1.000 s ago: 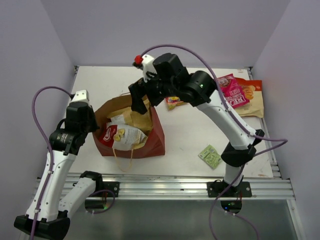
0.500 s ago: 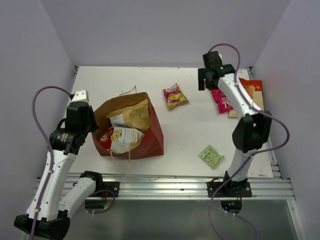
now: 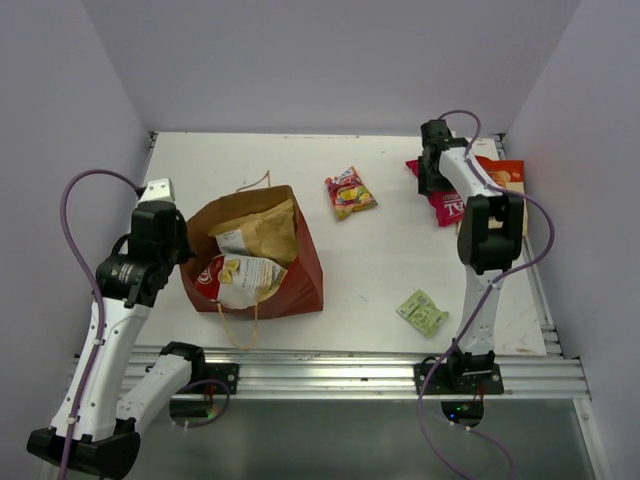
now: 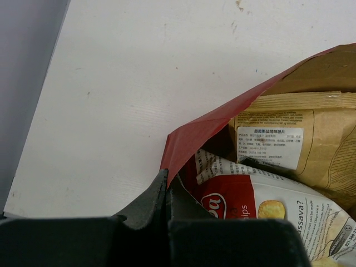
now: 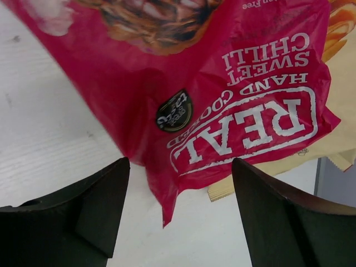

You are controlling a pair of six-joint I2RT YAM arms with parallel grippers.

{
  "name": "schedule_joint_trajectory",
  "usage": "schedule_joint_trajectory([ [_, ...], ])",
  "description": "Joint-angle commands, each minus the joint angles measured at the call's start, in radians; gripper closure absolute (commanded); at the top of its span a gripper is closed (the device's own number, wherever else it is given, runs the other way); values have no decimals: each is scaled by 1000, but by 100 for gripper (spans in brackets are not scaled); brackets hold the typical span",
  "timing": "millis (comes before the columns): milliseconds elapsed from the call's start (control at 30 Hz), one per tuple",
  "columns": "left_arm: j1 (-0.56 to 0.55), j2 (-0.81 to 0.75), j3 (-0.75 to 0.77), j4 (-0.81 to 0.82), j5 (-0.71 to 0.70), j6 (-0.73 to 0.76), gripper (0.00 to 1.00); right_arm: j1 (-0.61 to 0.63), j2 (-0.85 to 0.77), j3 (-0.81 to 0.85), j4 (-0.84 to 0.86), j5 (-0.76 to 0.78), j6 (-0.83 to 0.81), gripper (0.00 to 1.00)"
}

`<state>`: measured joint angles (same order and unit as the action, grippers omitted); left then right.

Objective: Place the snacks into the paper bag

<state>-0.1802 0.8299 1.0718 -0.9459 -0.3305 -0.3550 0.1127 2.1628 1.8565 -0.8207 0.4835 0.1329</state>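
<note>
Finds the dark red-brown paper carrier bag [image 3: 308,272] slumped at the left of the white counter [image 3: 380,260], mouth gaping upward. Counts a tan kraft pouch [image 3: 268,230] and a white-and-red crisp packet [image 3: 238,278] already inside, the latter reaching the near rim. Shows the left gripper [image 4: 168,192] clenched on the bag's red edge, propping the mouth open. Leaves four snacks outside: a small yellow-red packet [image 3: 350,191] just beyond the bag, a flat green sachet [image 3: 421,312] near the front edge, and, at the far right, a pink-red crinkly packet [image 5: 222,83] lying on an orange-and-tan packet [image 3: 508,180]. Puts the right gripper [image 5: 181,167] over the pink-red packet's lower corner, jaws still wide but closing, with the packet's edge between them. Risks, on closing there, pinching only a slippery corner, so that the packet swings and drops on the way over, or catching the orange-and-tan packet underneath as well. Risks also a jam at the bag's mouth, crowded as it is by the crisp packet, and a collapse of that mouth if the left gripper's thin hold slips. Hides most of the right gripper behind its own arm in the overhead view. Cuts off most of the orange-and-tan packet in the wrist view. Gives no look at the bag's bottom or its spare room.
</note>
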Motion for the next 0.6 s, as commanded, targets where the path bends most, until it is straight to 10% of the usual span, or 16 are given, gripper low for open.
schedule_joint_trajectory([
  [0,-2,-6,63,27,-42,24,100,-39,44,15,25,-35,1,24],
  [267,-2,-2,66,32,-50,25,100,-67,81,-63,12,-238,-1,37],
  [300,-2,-2,65,33,-50,25,100,-67,84,-83,12,-252,-3,42],
  [400,-4,0,66,36,-47,27,100,-67,69,-98,-17,-275,-4,100],
  [567,-2,-11,57,45,-45,25,100,-45,-160,-178,14,-354,4,100],
])
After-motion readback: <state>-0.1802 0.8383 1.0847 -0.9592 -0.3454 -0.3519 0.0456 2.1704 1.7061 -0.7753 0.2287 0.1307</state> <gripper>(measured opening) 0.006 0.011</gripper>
